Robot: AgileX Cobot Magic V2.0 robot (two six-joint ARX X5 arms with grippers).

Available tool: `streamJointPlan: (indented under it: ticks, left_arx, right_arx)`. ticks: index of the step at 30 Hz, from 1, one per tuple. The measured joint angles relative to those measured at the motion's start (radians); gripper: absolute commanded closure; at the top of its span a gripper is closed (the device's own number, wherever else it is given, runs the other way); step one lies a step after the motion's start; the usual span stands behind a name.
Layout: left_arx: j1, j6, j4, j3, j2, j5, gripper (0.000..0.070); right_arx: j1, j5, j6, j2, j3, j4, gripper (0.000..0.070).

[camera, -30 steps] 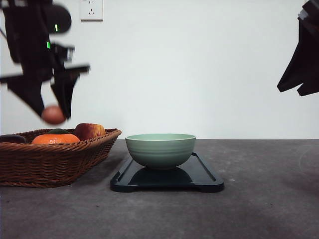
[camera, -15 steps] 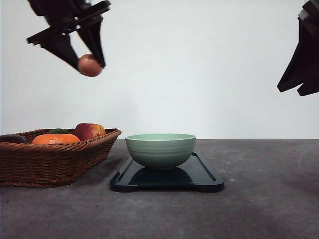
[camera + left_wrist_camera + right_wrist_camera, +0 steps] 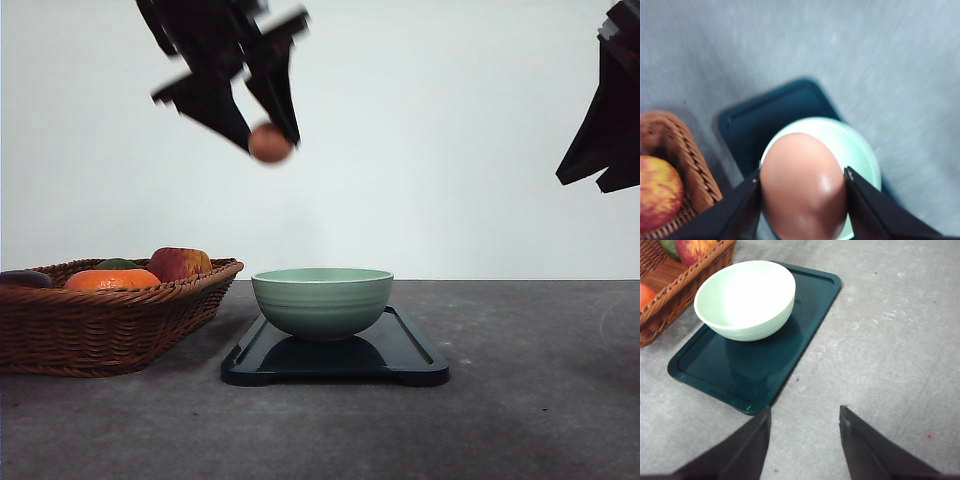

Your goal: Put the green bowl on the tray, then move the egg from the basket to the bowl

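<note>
Brown egg, clamped in the left gripper high above the tray's left edge, might crack if released before reaching the green bowl; right gripper hangs parted.

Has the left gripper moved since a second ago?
Yes. In the front view the left gripper, shut on the egg, has gone from above the basket up and toward the green bowl, now high over its left rim.

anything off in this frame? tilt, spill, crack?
Nothing stands out. The bowl sits upright on the tray, toward its basket end rather than centred. The left tool holds the egg intact, high above the bowl. Fruit stays in the basket. The right tool hangs open.
</note>
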Motion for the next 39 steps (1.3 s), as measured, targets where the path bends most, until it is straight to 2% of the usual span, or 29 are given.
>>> streamJointPlan:
  ticks: [9, 17, 25, 39]
  left_arx:
    - [-0.076, 0.033, 0.061, 0.0, 0.162, -0.004, 0.0473]
    - [-0.097, 0.063, 0.086, 0.0, 0.273, -0.099, 0.0472]
    - [-0.097, 0.069, 0.124, 0.0, 0.295, -0.101, 0.0472]
    - [-0.097, 0.069, 0.118, 0.0, 0.298, -0.101, 0.0458]
  right_arx:
    - [0.0, 0.0, 0.0, 0.0, 0.0, 0.006, 0.0431]
    - [0.0, -0.003, 0.0, 0.0, 0.0, 0.007, 0.0431]
    - [0.0, -0.004, 0.0, 0.0, 0.0, 0.007, 0.0431]
    - [0.0, -0.004, 0.0, 0.0, 0.0, 0.007, 0.0431]
